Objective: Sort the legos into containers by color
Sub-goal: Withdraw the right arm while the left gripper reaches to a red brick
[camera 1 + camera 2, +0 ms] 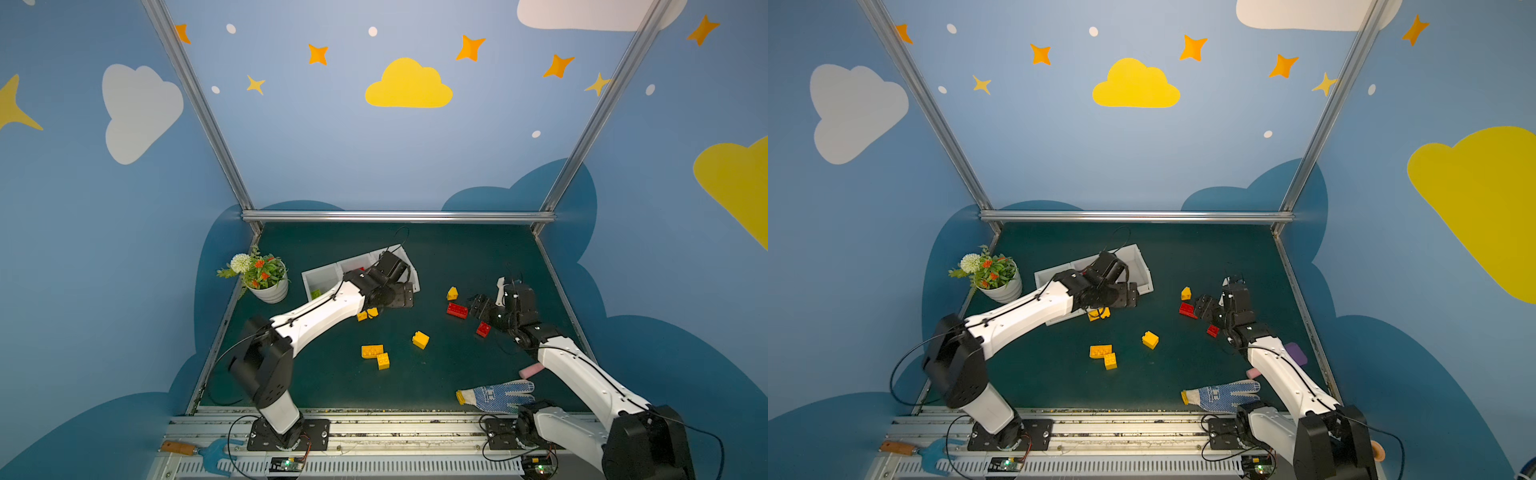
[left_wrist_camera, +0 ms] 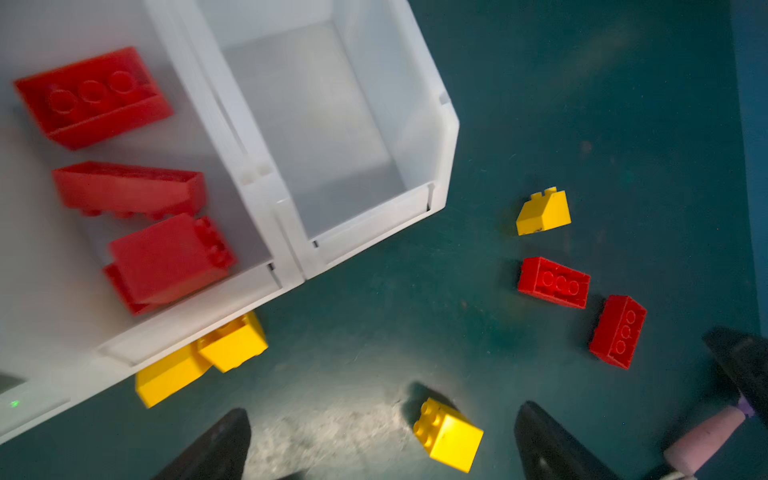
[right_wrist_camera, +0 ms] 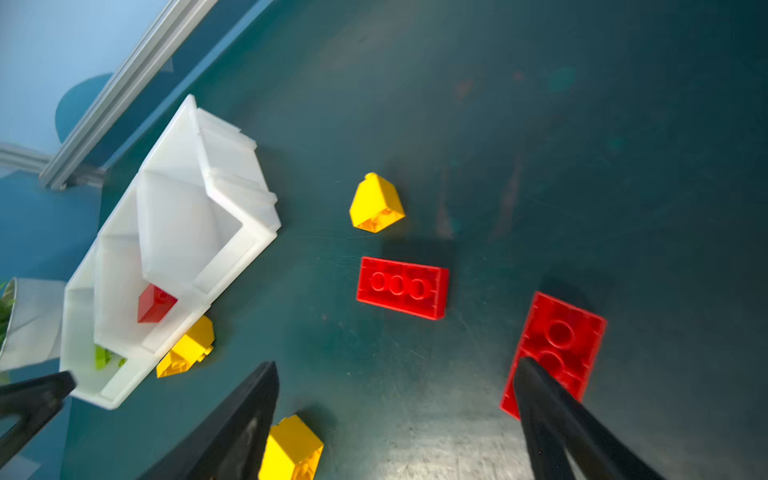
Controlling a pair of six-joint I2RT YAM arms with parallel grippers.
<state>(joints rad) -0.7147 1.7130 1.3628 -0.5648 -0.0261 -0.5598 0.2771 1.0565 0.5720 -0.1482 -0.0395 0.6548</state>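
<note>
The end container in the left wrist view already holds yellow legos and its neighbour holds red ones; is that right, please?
Not quite: the left wrist view shows the end container empty. Its neighbour does hold red legos; the yellow legos lie outside on the mat.

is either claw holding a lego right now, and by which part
Nothing is held. The left claw and the right claw both stand open, with nothing gripped between their fingers.
</note>
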